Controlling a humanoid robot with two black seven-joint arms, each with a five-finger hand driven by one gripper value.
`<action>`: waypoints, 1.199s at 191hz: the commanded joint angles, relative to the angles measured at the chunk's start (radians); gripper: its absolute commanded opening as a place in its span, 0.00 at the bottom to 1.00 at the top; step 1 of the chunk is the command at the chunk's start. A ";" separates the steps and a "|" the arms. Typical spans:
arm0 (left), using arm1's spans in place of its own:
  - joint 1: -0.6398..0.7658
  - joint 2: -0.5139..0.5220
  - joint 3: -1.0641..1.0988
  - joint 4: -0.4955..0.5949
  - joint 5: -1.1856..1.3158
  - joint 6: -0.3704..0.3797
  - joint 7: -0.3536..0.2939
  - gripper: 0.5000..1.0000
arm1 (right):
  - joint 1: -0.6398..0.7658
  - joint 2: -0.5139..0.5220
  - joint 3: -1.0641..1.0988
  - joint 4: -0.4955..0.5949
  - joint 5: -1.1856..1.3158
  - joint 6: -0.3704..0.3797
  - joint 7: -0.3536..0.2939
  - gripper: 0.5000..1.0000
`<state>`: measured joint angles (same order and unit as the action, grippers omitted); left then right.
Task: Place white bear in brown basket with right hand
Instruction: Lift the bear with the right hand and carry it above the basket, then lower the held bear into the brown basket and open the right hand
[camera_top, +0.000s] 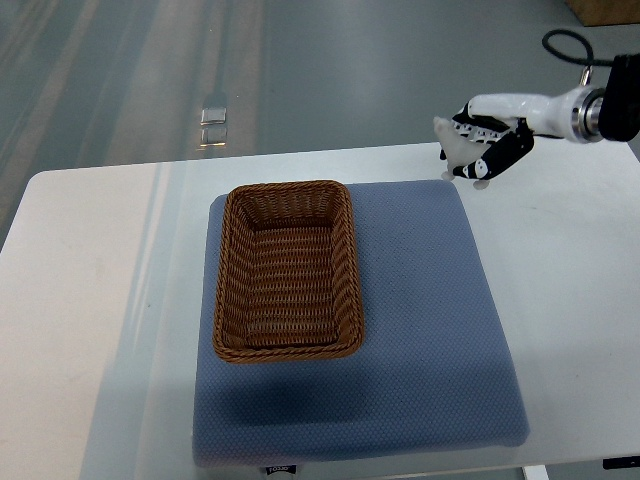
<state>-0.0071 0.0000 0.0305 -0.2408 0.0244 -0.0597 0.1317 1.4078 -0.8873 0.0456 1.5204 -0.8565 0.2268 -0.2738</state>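
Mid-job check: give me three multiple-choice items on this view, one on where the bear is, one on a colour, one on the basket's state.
1. Where is the white bear?
A. in the basket
B. in the right robot hand, past the mat's far right corner
C. on the floor

2. What colour is the mat under the basket?
A. red
B. green
C. blue

3. What state is the basket in?
A. empty
B. holding the bear
C. tipped over

Answers:
1. B, the fingers wrap the bear above the white table.
2. C, the mat is blue.
3. A, only bare weave shows inside.
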 joint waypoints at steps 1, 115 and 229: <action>-0.001 0.000 0.000 0.000 0.000 0.000 0.000 1.00 | 0.074 -0.016 -0.003 -0.002 0.001 0.039 0.001 0.00; -0.001 0.000 0.000 -0.002 0.002 -0.002 -0.001 1.00 | 0.066 0.465 -0.124 -0.235 -0.009 -0.224 0.133 0.00; -0.001 0.000 0.000 0.000 0.000 0.000 0.000 1.00 | -0.165 0.854 -0.131 -0.536 -0.133 -0.256 0.153 0.00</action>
<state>-0.0076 0.0000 0.0289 -0.2408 0.0238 -0.0599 0.1317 1.2637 -0.0465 -0.0856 1.0056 -0.9640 -0.0274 -0.1263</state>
